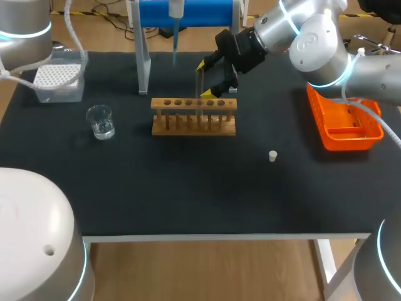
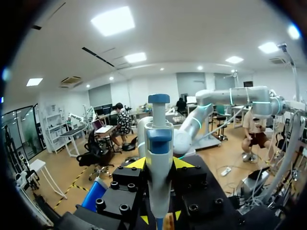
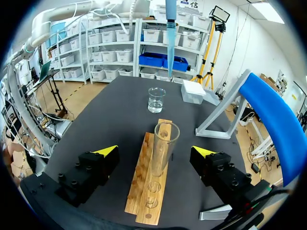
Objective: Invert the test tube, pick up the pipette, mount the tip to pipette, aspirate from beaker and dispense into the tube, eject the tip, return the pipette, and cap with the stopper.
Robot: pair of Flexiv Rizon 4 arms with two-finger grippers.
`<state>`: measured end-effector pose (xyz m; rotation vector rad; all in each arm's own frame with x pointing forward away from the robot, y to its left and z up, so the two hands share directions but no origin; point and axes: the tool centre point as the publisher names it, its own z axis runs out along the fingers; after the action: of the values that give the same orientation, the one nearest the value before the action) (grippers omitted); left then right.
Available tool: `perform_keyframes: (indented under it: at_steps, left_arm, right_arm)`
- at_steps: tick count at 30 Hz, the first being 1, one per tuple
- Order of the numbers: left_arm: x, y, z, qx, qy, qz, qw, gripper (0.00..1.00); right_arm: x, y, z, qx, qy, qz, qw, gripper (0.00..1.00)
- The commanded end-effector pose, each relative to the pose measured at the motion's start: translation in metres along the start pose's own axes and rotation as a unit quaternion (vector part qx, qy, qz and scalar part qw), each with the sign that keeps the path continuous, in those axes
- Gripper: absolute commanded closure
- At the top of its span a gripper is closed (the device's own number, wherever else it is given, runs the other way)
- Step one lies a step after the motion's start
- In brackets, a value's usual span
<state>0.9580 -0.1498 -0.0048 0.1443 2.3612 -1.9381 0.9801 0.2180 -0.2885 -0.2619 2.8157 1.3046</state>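
Silver-grey arms point(image 1: 319, 44), cyan-lit joint rings; black claw point(image 3: 156, 152), yellow tips, socket screws.

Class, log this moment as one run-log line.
left gripper: shut on white-and-blue pipette | right gripper: open, flanking upright clear glass test tube | tube stands in wooden rack

Head view: bright, even overhead light. The matte black desk point(image 1: 188, 188) stays dull and dark, and shadows are barely readable on it. Small highlights on the beaker point(image 1: 100, 121). The white shell of the left arm point(image 1: 31, 219), lower left, is nearly washed out and soft. Left wrist view: ceiling panels upper left blown to white; pipette point(image 2: 159, 158) at centre evenly lit, and the edges fall off to black. Right wrist view: bright, glare upper right, thin highlights down the test tube point(image 3: 163, 148) — straight lines bow toward the rim.
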Motion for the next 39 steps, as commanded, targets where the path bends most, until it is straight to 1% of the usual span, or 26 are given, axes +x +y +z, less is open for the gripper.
perform_keyframes:
  at_steps: [1,23,25,32,39]
  left_arm:
    - [-0.004,0.001,0.002,0.000,0.005,0.000,1.000,1.00]
    - [-0.004,0.001,0.002,0.000,0.005,0.000,1.000,1.00]
    - [-0.007,0.002,0.006,0.009,0.011,0.003,1.000,1.00]
    - [-0.013,0.005,0.023,0.018,0.027,0.001,0.999,1.00]
    - [-0.020,0.003,0.036,0.024,0.038,0.001,0.999,1.00]
  right_arm:
    - [0.000,0.000,-0.001,0.000,0.001,0.000,1.000,0.00]
    - [0.000,0.000,-0.001,0.000,0.001,0.000,1.000,0.00]
    - [0.000,0.000,-0.001,0.000,0.001,0.000,1.000,0.00]
    - [0.000,0.000,-0.001,0.000,0.001,0.000,1.000,0.00]
    - [0.000,0.000,-0.001,0.000,0.001,0.000,1.000,0.00]
